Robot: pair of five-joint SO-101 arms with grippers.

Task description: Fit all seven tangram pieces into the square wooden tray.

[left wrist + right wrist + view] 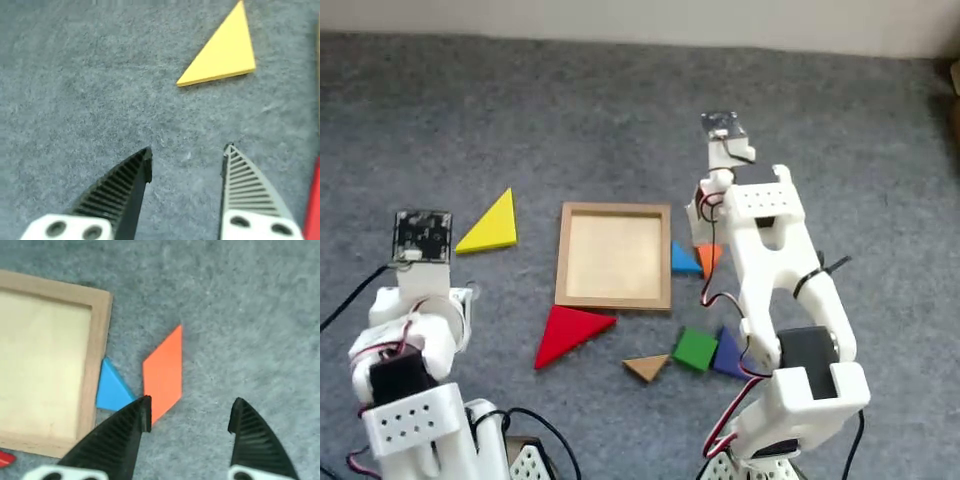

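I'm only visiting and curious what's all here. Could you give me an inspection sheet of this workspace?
Surface: grey carpet.
Job's things: wooden tray, nothing in it; around it yellow triangle, red triangle, blue triangle, orange piece, green square, tan triangle, dark blue piece.
Clutter: nothing seen.
Jaws: on left arm open above carpet; on right arm open by orange piece.
Cables: wires on both arms.
Surroundings: pale wall behind.

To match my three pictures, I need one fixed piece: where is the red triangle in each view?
High view: red triangle by the wooden tray's lower-left corner.
Left wrist view: a red strip at the picture's edge, beside the left gripper.
Right wrist view: a red tip just past a tray corner.
Shared landmark: the tray rim.
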